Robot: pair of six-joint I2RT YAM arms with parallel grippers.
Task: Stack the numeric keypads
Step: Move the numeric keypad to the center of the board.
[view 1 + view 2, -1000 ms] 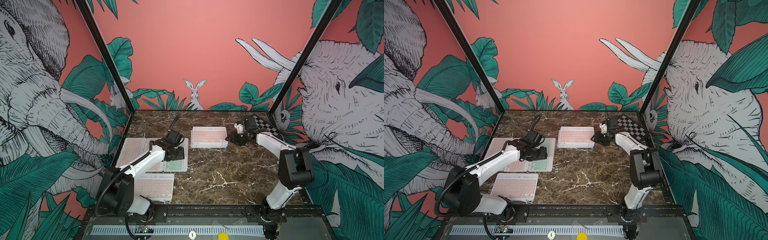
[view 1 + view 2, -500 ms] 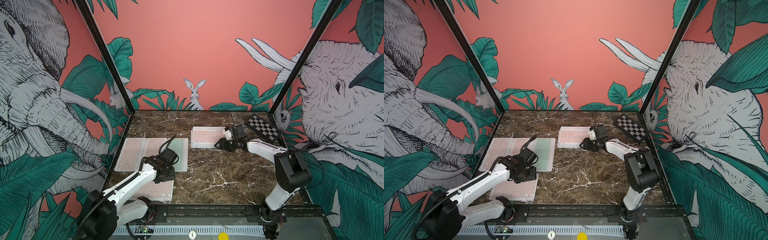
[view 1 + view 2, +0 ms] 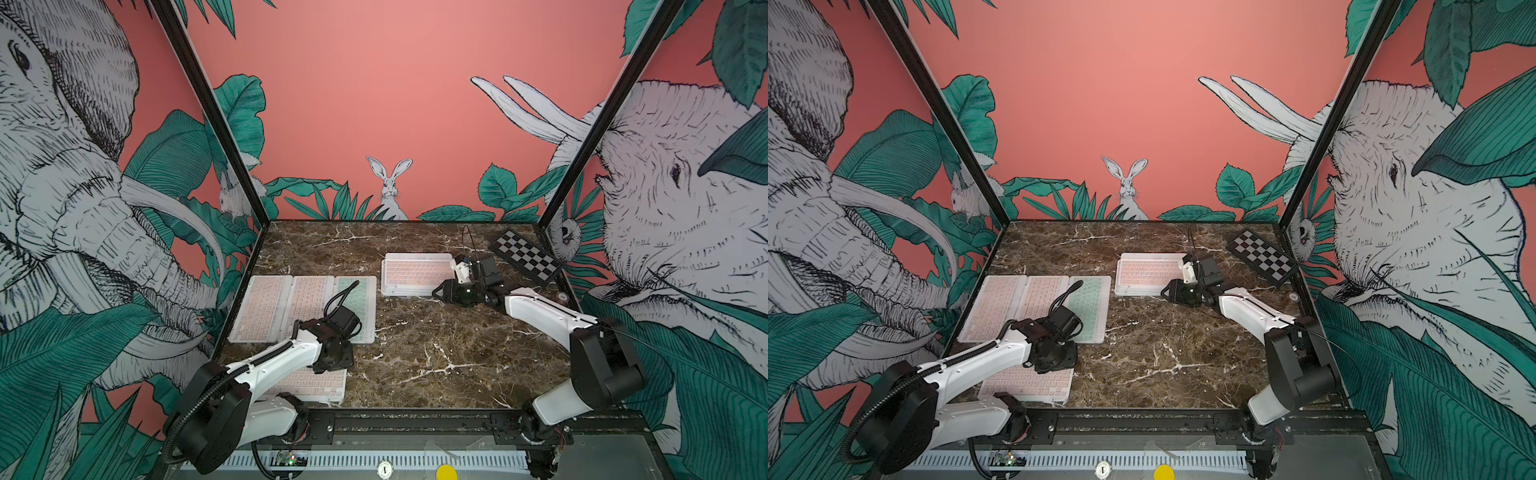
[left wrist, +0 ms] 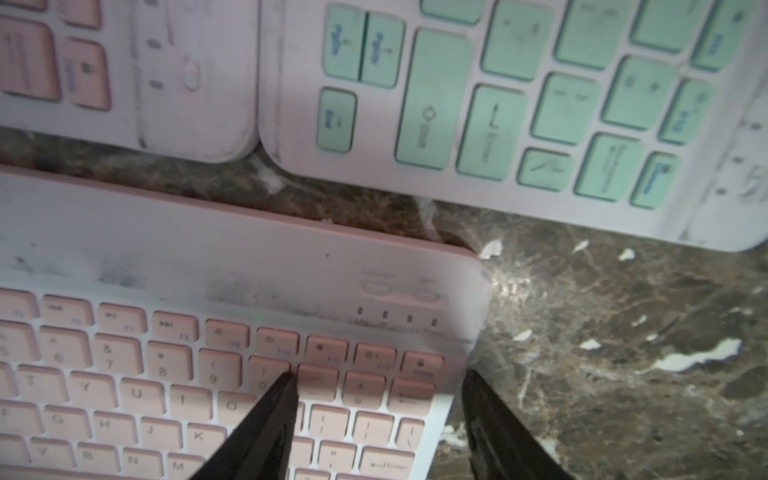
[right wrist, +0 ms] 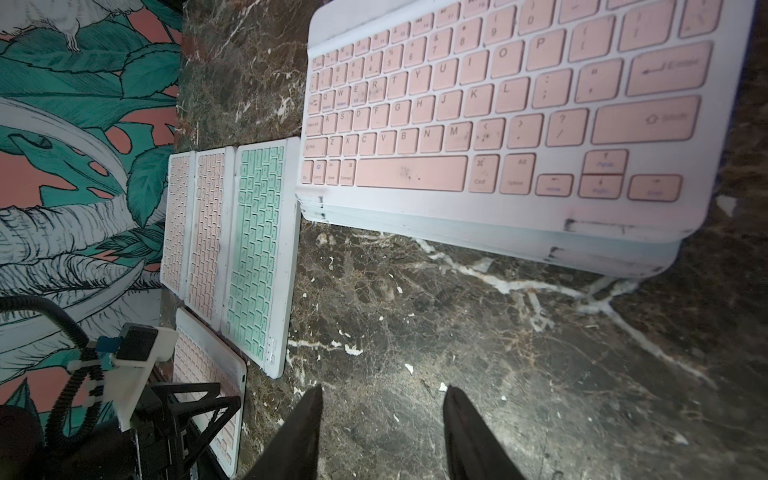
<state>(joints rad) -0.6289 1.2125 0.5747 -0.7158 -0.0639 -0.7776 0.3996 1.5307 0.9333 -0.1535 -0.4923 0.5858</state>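
The left hand [image 4: 378, 378] stands open and holds nothing. One black fingertip [image 4: 284, 390] is over the keys of a pink keypad [image 4: 166, 374], by the 0 key. The other is past that keypad's short edge, over bare marble. Whether the first tip touches the keys cannot be told. This keypad lies flat at the front left of the surface [image 3: 436, 353], partly under the left arm in both top views. Its white top strip carries a faint "Connect" beside a small button. Its keys read 7, 8, 9, 0, Y, U, I, H, J, K, N, M and Enter.

Just behind it, apart by a strip of marble, lies a mint-green keypad [image 4: 519, 104] whose lettering is too blurred to read surely. It touches a second pink keypad [image 3: 309, 299], which touches a third pink keypad [image 3: 259, 307]. The three lie flat in a row.

The right hand [image 5: 382, 388] is also open, with only marble between its fingers. It is near the front edge of a stack of keypads [image 5: 498, 104] and clear of it. The stack, several high and pink-keyed on top, stands at the back middle of the surface. Its top shows a QWERTY layout with Enter, Shift, Cmd, Alt and Option.

A black-and-white checkered board [image 3: 524, 255] lies in the back right corner
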